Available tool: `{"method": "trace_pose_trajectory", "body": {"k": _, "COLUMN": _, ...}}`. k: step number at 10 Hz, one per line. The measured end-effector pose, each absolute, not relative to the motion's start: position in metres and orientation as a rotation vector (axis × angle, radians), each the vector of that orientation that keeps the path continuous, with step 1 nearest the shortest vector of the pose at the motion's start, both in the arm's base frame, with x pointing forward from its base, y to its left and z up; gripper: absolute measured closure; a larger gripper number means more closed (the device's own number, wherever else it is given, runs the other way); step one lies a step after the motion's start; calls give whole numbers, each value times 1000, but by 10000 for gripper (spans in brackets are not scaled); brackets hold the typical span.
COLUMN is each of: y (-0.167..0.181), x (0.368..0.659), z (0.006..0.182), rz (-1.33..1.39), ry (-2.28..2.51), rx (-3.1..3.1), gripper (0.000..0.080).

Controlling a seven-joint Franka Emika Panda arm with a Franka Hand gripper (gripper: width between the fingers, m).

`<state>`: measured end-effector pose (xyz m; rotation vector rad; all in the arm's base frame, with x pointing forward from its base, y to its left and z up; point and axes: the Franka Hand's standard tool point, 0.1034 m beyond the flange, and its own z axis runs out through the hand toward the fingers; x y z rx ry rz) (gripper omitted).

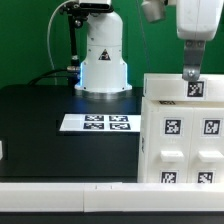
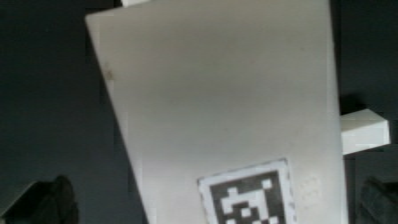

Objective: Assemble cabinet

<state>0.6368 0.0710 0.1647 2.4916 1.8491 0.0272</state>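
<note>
On the exterior view's right side of the black table [image 1: 40, 120] sits the cabinet [image 1: 185, 135], a big white box with tagged blocks on its front, and we've got the gripper [image 1: 192, 74] parked right over its top edge with the jaws spread wide, holding nothing. In the wrist view we mostly see a tilted white cabinet panel [image 2: 214, 100] with one tag at the bottom of the picture. The marker board [image 1: 96, 123] lies well apart, closer to the robot base [image 1: 103, 60]. Our worry: if we drop straight down off-centre, one finger could land on the panel instead of straddling it and shove the whole thing sideways.
</note>
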Motion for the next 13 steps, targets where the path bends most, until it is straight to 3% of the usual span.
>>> {"method": "trace_pose_trajectory", "body": {"k": 4, "y": 73, "x": 637, "z": 151, "rz": 26, "ry": 1720, "rx": 2583, "gripper": 2}}
{"method": "trace_pose_trajectory", "body": {"k": 5, "y": 73, "x": 637, "z": 151, "rz": 26, "ry": 1709, "rx": 2590, "gripper": 91}}
{"method": "trace_pose_trajectory", "body": {"k": 6, "y": 73, "x": 637, "z": 151, "rz": 27, "ry": 1636, "rx": 2638, "gripper": 91}}
{"method": "trace_pose_trajectory", "body": {"k": 7, "y": 73, "x": 636, "z": 150, "rz": 29, "ry": 1526, "rx": 2705, "gripper": 266}}
{"method": "trace_pose_trajectory", "body": {"k": 9, "y": 73, "x": 636, "z": 150, "rz": 31, "ry": 1342, "rx": 2803, "gripper": 264}}
{"method": "trace_pose_trajectory", "body": {"k": 13, "y": 79, "x": 633, "z": 148, "rz": 119, "ry": 369, "rx": 3094, "gripper": 264}}
